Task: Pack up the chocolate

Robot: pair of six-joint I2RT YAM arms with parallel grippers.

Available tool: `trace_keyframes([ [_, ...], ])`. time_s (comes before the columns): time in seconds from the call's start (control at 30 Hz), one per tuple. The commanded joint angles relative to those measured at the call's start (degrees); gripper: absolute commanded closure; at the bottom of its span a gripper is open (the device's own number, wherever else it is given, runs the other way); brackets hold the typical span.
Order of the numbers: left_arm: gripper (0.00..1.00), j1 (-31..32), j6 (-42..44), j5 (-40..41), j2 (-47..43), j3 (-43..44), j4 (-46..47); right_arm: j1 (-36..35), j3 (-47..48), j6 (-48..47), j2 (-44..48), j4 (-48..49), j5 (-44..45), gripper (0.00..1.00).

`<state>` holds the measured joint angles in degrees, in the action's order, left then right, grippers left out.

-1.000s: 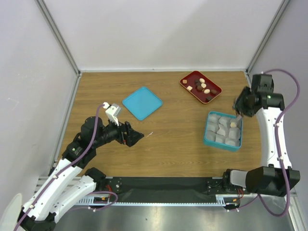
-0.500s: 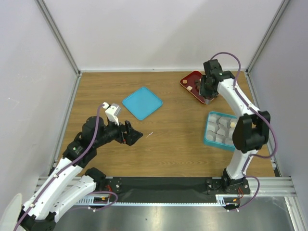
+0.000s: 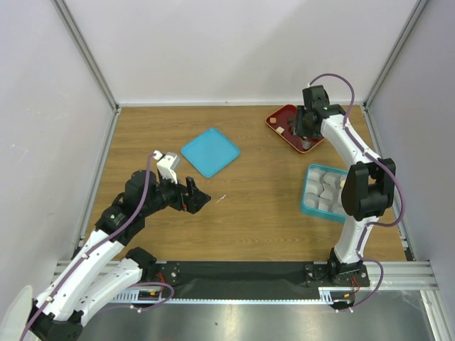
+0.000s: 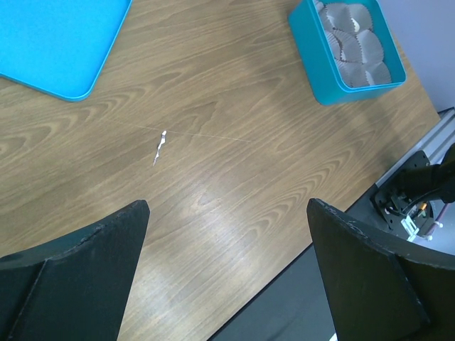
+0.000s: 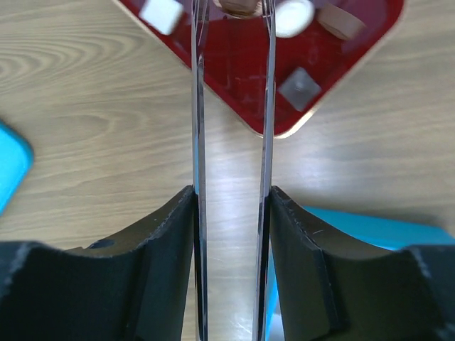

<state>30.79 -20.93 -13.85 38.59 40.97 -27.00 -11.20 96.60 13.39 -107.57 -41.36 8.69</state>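
The dark red tray (image 3: 279, 117) lies at the back right, and my right gripper (image 3: 303, 133) hangs over it. In the right wrist view its two thin fingers stand a little apart over the tray (image 5: 238, 78). A tan chocolate (image 5: 238, 6) lies on the tray below the tips of the right gripper (image 5: 233, 3). A white piece (image 5: 293, 15), a tan piece (image 5: 340, 21) and a white square piece (image 5: 161, 13) lie beside it. My left gripper (image 3: 196, 197) is open and empty over bare wood, and it also shows in the left wrist view (image 4: 227, 273).
The teal compartmented box (image 3: 318, 195) with paper cups stands front right, and it also shows in the left wrist view (image 4: 323, 82). Its flat teal lid (image 3: 210, 151) lies at centre left. A small white scrap (image 4: 160, 148) lies on the wood. White walls close in the table.
My right arm swung from over the teal box to the dark red tray and settled lower over it. My left arm barely moved.
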Motion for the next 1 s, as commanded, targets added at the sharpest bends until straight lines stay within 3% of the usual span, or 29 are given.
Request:
trace_keyframes([
  [0.0,0.0,0.06,0.45,1.19,0.34,-0.37,0.37,-0.66,1.75,-0.82,-0.88,4.45,-0.78,0.51],
  [0.97,0.0,0.06,0.71,0.93,2.54,0.07,0.46,-2.77,-2.11,3.49,-5.63,6.29,5.73,0.47],
])
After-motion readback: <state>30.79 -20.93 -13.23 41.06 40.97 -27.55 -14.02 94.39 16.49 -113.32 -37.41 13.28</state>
